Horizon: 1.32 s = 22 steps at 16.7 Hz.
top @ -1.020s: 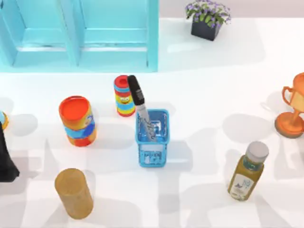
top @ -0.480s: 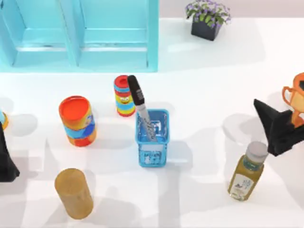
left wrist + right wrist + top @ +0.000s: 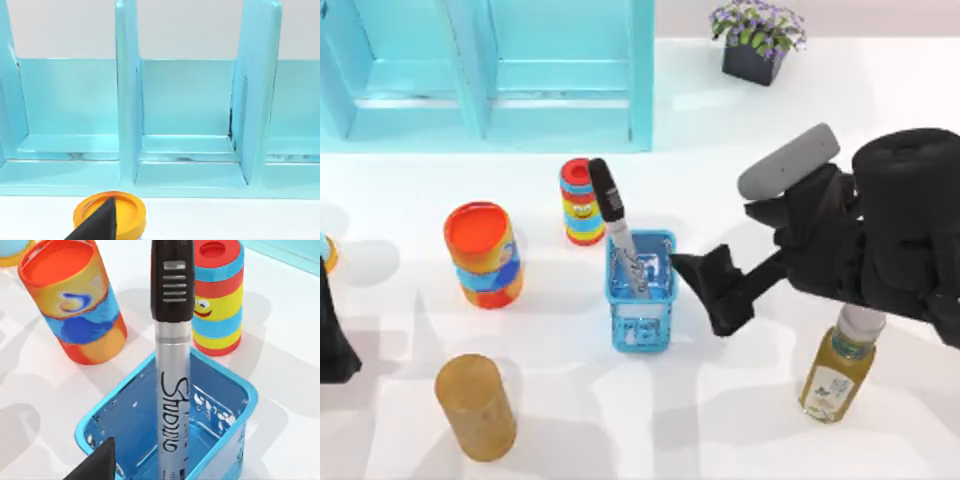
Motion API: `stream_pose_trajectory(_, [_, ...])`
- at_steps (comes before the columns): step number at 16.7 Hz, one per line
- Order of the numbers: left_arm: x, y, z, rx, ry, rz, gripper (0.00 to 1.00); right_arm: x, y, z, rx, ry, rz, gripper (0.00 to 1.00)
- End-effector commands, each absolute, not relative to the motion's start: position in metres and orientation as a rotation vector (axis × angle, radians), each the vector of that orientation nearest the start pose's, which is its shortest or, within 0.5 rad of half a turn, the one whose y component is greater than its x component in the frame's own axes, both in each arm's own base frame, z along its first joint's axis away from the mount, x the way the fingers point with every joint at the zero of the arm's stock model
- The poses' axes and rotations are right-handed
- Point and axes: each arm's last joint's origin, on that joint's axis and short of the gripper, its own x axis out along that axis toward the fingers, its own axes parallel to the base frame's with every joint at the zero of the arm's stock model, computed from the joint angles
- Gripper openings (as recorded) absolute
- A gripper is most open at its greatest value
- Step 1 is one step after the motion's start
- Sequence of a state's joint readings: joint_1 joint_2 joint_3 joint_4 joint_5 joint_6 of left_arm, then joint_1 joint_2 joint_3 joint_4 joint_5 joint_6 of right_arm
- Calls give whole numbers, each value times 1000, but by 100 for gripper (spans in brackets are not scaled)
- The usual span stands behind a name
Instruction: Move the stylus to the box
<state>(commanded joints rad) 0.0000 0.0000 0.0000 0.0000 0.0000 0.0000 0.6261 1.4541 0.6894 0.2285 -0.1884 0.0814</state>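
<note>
The stylus (image 3: 616,225), black on top and silver-grey below, stands tilted inside the blue box (image 3: 642,330) near the table's middle. In the right wrist view the stylus (image 3: 172,340) rises from the box (image 3: 230,390), its lower end inside. My right gripper (image 3: 708,292) hangs just right of the box, open, with nothing between its fingers; one fingertip (image 3: 97,462) shows near the box rim. My left gripper (image 3: 332,345) is parked at the table's left edge.
A striped toy (image 3: 581,200) stands just behind-left of the box. An orange-and-blue can (image 3: 483,255) and a tan cylinder (image 3: 475,405) stand to the left. A juice bottle (image 3: 837,375) sits under the right arm. A cyan shelf (image 3: 490,70) and a potted plant (image 3: 757,40) line the back.
My right arm has swept in from the table's right edge toward the box and now covers the right side. The stylus, the box and the left arm have not moved.
</note>
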Motion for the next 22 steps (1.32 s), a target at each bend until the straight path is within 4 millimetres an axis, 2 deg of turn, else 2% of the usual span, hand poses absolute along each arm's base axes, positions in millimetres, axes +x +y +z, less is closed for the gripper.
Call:
stream_pose_trajectory(3, [106,-1,160,0,0,0,100,240,199,172,-69,614,829,100])
stream_pose_trajectory(10, [106,-1,160,0,0,0,100,243,203,169,-70,618,832,100])
stream_pose_trajectory(13, [106,-1,160,0,0,0,100,257,221,160,-69,615,836,100])
stream_pose_trajectory(18, [106,-1,160,0,0,0,100,286,260,124,-73,624,834,100])
stream_pose_trajectory(22, [106,-1,160,0,0,0,100,291,269,116,-71,620,835,100])
